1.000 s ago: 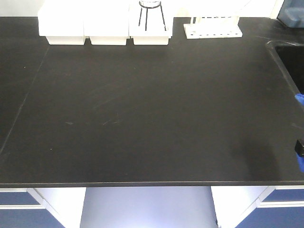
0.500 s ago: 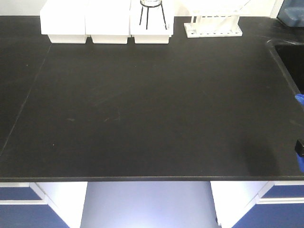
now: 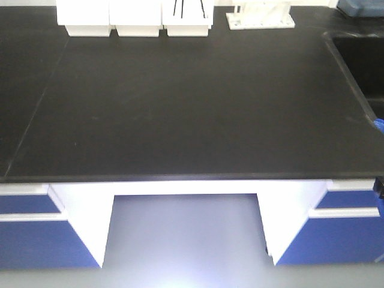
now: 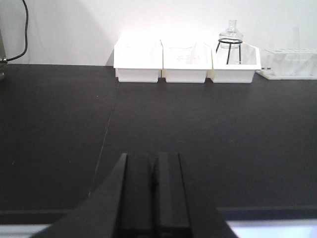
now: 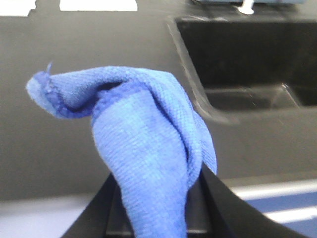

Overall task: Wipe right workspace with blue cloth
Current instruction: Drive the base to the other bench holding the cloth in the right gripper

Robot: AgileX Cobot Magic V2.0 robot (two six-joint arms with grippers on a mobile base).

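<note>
The blue cloth (image 5: 148, 148) hangs bunched up in my right gripper (image 5: 156, 186), whose jaws are shut on it above the front edge of a black benchtop (image 5: 59, 148). In the front view only a sliver of the blue cloth (image 3: 378, 124) and of the right gripper (image 3: 378, 187) shows at the right edge. My left gripper (image 4: 154, 161) is shut with nothing in it, well above the same benchtop (image 4: 208, 129). This bench carries bins, a rack and a sink. The right workspace is out of view.
Three white bins (image 3: 135, 18) and a white rack (image 3: 261, 17) stand along the back wall, with a glass flask (image 4: 231, 37) in one bin. A sink (image 3: 366, 60) lies at the right. Blue drawers (image 3: 36, 234) flank a white knee space below the bench edge.
The front view has drawn back from the bench: the benchtop has slid up the frame and the drawers and knee space below now show. The blue cloth stays at the right edge.
</note>
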